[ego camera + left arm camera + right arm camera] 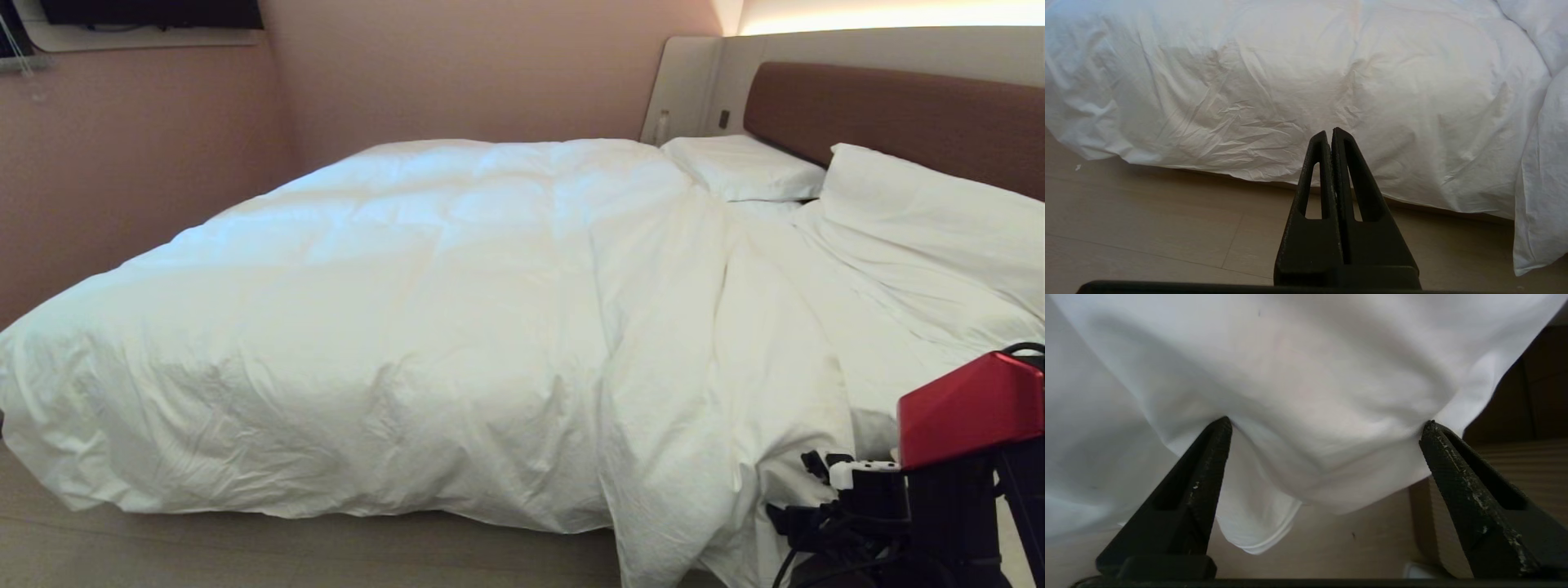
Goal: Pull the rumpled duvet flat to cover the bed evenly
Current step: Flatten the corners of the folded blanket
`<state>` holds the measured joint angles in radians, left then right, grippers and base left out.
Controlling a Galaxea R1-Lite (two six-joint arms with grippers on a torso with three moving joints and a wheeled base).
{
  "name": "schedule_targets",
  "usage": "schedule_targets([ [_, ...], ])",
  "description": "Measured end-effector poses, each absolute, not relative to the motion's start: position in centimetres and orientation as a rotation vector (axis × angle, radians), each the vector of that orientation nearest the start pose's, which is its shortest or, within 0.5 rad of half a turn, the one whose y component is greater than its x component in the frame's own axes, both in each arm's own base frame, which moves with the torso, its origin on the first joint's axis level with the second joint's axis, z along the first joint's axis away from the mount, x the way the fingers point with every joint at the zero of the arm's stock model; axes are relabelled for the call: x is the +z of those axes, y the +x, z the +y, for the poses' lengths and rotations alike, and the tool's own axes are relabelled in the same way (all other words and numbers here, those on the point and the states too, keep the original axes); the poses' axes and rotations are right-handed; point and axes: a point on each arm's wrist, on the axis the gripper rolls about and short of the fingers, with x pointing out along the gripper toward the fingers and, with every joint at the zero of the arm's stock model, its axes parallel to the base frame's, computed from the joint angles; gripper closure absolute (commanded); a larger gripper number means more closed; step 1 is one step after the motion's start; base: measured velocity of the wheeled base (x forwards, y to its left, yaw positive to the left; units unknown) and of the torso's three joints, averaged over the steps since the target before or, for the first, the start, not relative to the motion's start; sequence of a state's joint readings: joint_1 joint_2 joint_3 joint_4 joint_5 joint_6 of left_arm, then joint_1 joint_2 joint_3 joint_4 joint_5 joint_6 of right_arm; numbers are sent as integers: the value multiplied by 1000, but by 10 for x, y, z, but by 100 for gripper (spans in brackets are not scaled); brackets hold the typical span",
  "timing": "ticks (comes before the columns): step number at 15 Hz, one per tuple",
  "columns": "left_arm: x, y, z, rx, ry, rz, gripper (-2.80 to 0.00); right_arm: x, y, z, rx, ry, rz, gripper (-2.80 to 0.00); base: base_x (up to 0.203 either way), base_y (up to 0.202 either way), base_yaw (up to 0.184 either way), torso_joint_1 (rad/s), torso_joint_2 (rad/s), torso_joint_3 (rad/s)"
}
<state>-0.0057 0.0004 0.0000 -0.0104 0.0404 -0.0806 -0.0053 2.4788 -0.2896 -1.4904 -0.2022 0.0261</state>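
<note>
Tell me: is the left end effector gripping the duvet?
No, the left end effector is shut on nothing.

Warm strip glow above the headboard, soft shadows, right wrist view motion-blurred

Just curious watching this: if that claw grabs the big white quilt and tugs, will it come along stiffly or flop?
Probably floppy: the duvet drapes and creases over the bed's edge. Likely light, being puffy. Its hanging fold sags between the open right gripper, so it may bunch.
</note>
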Motion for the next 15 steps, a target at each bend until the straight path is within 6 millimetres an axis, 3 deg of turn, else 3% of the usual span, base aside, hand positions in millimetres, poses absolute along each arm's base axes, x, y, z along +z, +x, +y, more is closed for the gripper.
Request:
schedule_targets([
  [1,77,-23,1,34,-81,-11,0,-69,274,-7,-212,-55,702,0,0,0,0,0,0,0],
  [10,77,-23,1,34,-81,-11,0,-68,273,-7,-210,-78,704,0,0,0,0,0,0,0],
  [15,77,-23,1,34,-81,-11,0,-45,246,-7,-202,-70,726,0,0,0,0,0,0,0],
])
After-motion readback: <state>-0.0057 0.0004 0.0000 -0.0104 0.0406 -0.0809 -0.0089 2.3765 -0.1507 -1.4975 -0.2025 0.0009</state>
